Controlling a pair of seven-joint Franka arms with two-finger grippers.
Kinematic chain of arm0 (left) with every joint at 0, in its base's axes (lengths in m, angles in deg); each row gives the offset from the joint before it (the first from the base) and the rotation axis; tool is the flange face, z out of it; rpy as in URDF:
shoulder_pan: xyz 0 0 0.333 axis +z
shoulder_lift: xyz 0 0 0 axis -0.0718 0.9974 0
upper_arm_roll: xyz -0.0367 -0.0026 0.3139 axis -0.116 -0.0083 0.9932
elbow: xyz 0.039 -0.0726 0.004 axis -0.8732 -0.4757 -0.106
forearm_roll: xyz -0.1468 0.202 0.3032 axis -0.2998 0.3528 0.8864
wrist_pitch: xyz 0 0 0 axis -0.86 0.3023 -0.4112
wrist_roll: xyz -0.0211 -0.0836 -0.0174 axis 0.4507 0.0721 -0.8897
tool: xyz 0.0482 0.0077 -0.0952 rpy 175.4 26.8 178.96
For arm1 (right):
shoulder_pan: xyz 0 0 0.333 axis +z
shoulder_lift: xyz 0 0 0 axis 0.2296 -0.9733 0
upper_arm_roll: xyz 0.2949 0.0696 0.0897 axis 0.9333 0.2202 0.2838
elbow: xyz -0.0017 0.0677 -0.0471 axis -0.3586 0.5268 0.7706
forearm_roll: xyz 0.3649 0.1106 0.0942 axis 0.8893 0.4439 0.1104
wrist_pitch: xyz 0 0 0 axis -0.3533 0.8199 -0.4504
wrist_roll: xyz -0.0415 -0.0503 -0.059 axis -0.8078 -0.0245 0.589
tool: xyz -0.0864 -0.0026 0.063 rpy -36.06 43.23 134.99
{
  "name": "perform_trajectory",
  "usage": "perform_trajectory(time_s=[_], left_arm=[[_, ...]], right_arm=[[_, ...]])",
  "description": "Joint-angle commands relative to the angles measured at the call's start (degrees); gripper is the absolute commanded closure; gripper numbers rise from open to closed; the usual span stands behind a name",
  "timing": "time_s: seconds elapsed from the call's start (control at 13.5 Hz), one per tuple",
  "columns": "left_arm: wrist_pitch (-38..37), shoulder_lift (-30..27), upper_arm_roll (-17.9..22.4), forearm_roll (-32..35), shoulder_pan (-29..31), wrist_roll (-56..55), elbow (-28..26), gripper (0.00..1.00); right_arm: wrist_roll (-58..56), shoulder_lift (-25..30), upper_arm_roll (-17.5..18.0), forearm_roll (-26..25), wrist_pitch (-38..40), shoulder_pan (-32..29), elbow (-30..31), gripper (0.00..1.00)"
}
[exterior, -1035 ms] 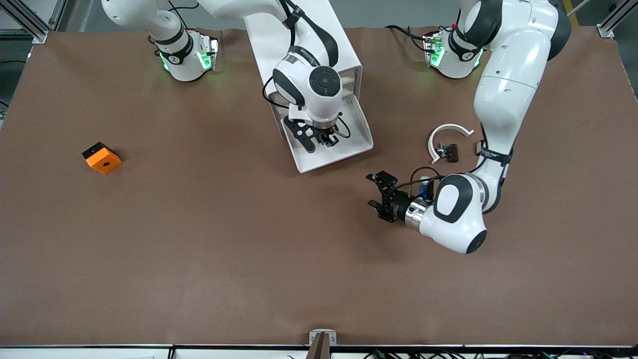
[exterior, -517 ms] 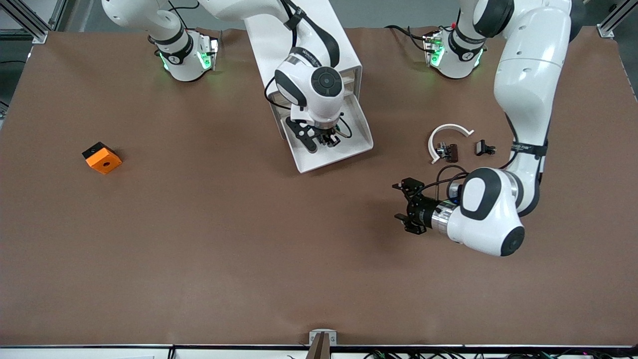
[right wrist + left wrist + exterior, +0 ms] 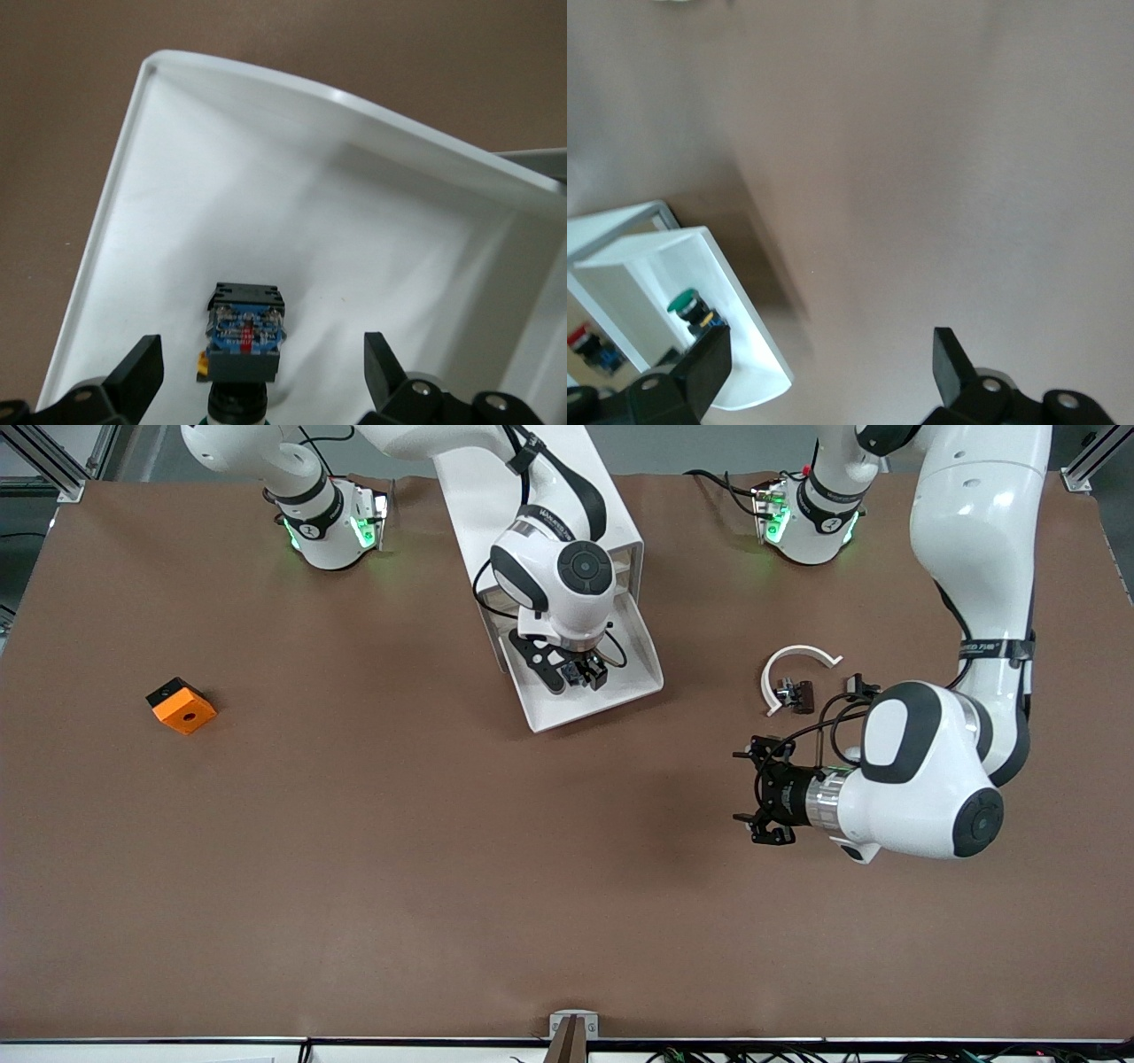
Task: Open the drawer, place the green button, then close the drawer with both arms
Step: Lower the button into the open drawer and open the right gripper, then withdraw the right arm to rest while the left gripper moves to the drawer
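Two white Franka arms are working over a brown paper-covered counter (image 3: 372, 850) edged by aluminium framing at its corners. One drawer (image 3: 620, 691) is standing pulled out of a white cabinet (image 3: 496, 496) that is sitting between the two bases. Right gripper (image 3: 585, 673) is hanging over the open drawer, its fingers (image 3: 133, 376) spread wide with nothing between them, and the green-capped button (image 3: 245, 332) is lying on the drawer's white floor just beneath, clear of both fingers. Left gripper (image 3: 762, 797) is hovering over bare counter toward the left arm's end, nearer the front camera than the cabinet, fingers (image 3: 952, 363) parted and empty; its wrist camera is looking back at the drawer with the button inside. Near that arm, a small black clip with a white curved band (image 3: 793, 677) is resting on the counter. Toward the right arm's end, an orange cube with a dark hole (image 3: 182, 706) is sitting alone. Green lights are glowing at both arm bases.
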Motion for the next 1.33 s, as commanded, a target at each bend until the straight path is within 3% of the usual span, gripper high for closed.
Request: perform_trajectory(time_s=[0.0, 0.22, 0.37, 0.67, 0.96, 1.26], left_arm=[[-0.24, -2.65, 0.19, 2.83, -0.26, 4.72, -1.16, 0.00], [-0.15, -4.23, -0.60, 9.14, -1.32, 18.13, -1.25, 0.00], [0.20, -4.58, -0.61, 12.75, -3.16, 28.07, -1.51, 0.00], [5.45, -4.59, -2.79, 17.77, -6.94, 34.44, -4.74, 0.00], [16.35, -4.41, -4.38, 21.98, -11.06, 36.20, -12.04, 0.00], [25.58, -3.97, -7.01, 22.26, -13.97, 39.88, -19.86, 0.00]], right_arm=[[-0.59, 3.57, -0.71, 0.51, 8.80, -1.27, -3.91, 0.00], [-5.05, 8.22, -0.62, 0.95, 18.82, -4.96, -7.52, 0.00], [-15.03, 13.30, -0.71, 0.95, 26.56, -8.12, -7.88, 0.00], [-37.18, 23.77, -0.80, 0.78, 35.19, -18.92, -6.92, 0.00], [-69.07, 32.92, -0.89, 0.16, 35.29, -33.94, 0.28, 0.00], [-94.84, 34.69, -0.89, -4.49, 34.07, -46.69, 1.08, 0.00]])
